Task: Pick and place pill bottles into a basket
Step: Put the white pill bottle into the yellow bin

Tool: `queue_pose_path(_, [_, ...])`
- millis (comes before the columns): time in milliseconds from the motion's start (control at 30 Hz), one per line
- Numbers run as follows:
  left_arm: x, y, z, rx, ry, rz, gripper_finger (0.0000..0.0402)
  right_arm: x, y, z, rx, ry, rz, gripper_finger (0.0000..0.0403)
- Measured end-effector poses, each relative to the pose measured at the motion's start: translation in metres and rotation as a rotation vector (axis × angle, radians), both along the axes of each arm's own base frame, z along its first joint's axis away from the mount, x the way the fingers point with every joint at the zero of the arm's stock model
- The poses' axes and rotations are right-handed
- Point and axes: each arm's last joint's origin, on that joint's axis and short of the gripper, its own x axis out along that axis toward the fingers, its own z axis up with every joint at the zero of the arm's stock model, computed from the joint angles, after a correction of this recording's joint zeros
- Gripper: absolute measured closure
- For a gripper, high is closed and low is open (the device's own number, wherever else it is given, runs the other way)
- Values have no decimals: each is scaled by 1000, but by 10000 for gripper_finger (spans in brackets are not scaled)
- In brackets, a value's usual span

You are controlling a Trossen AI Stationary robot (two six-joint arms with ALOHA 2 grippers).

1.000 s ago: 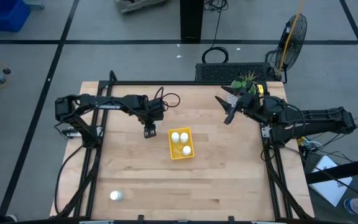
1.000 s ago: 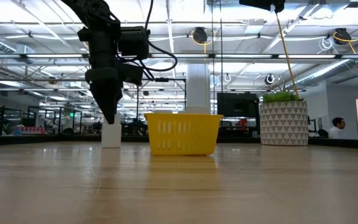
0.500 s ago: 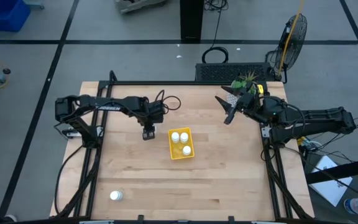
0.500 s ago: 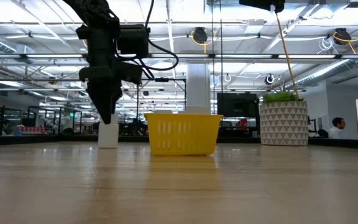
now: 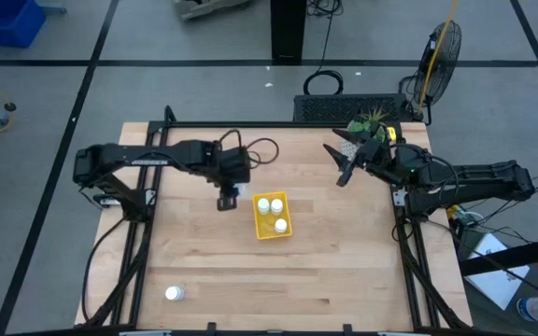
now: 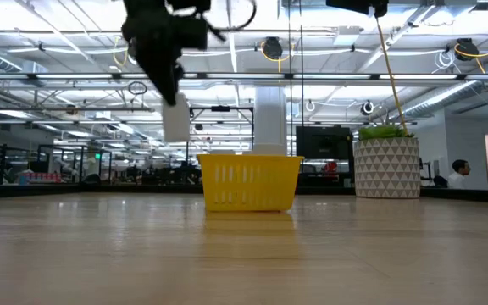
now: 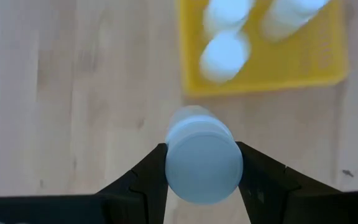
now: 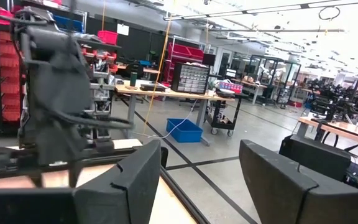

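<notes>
Three pill bottles [image 5: 270, 212] sit in the basket [image 5: 262, 231], mid-bench. A fourth bottle [image 7: 203, 163] is clamped in the left hand [image 5: 226, 199], raised just beside the basket. One bottle [image 5: 174, 293] remains near the front-left corner. Right hand [image 5: 343, 163] waits wide, back-right.

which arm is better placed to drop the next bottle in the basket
Left. The left pincer is shut on a pill bottle lifted clear of the table, just beside the yellow basket, which holds three bottles. The right pincer is open and empty, raised by the plant at the far edge.
</notes>
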Motion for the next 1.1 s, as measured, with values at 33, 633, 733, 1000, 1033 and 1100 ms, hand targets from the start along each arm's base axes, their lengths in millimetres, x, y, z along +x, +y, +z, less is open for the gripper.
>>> queue_pose_path(33, [3, -5, 5, 2, -18, -18, 237, 0, 0, 0, 0, 0, -1, 193])
queue_pose_path(633, [43, -50, -13, -129, -39, -181, 237, 0, 0, 0, -1, 0, 0, 193])
queue_pose_path(733, [48, -52, -17, -149, -43, -201, 237, 0, 0, 0, -1, 0, 0, 193])
queue_pose_path(1000, [51, -53, -14, -175, -95, -225, 237, 0, 0, 0, -2, 1, 0, 193])
queue_pose_path(1033, [52, -53, -13, -173, -100, -229, 237, 0, 0, 0, -2, 1, 0, 193])
queue_pose_path(1100, [52, -52, -13, -168, -106, -239, 237, 0, 0, 0, -1, 0, 0, 193])
